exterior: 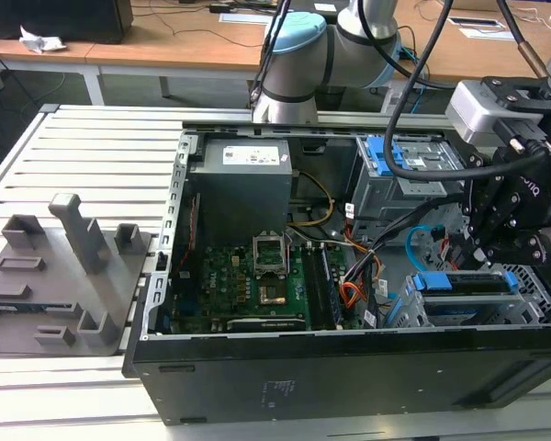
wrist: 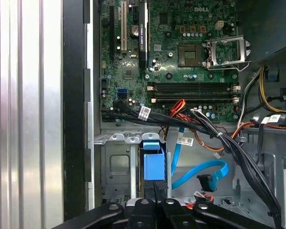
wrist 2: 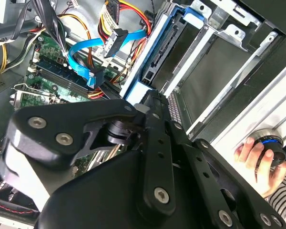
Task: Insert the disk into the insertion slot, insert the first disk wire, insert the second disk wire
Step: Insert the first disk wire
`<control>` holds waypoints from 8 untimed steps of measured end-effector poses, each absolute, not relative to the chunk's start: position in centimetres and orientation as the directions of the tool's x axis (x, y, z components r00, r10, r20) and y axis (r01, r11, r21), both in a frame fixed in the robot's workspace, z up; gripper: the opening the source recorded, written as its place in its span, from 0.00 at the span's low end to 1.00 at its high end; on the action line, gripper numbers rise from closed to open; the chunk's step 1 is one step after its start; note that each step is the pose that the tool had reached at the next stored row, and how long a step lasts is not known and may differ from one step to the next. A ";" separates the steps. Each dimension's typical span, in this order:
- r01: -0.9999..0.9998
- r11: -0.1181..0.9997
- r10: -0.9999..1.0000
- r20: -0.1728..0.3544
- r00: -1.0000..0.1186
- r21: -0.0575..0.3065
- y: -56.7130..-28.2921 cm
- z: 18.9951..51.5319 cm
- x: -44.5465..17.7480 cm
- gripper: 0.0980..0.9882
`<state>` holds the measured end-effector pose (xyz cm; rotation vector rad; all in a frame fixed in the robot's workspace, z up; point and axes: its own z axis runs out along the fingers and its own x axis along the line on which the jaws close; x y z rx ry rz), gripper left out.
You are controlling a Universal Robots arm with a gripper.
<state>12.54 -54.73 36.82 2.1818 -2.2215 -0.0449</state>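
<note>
Exterior view, disk [exterior: 466, 285] flat, axis horiz., under tool [exterior: 489, 250]

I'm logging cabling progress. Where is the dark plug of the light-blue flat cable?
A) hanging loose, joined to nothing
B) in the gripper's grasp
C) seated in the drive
A: in the first wrist view the second disk wire loops down and its dark plug hangs free, apart from the disk.

hand [exterior: 482, 248] | above disk [exterior: 464, 285] | disk lies in insertion slot [exterior: 544, 294]
</note>
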 end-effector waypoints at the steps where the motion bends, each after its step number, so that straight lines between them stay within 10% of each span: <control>1: -0.999 0.018 -1.000 0.000 -0.018 0.040 -54.7 36.8 12.5 0.16; 8: -0.999 0.018 -1.000 0.000 -0.018 0.040 -54.7 37.3 12.5 0.16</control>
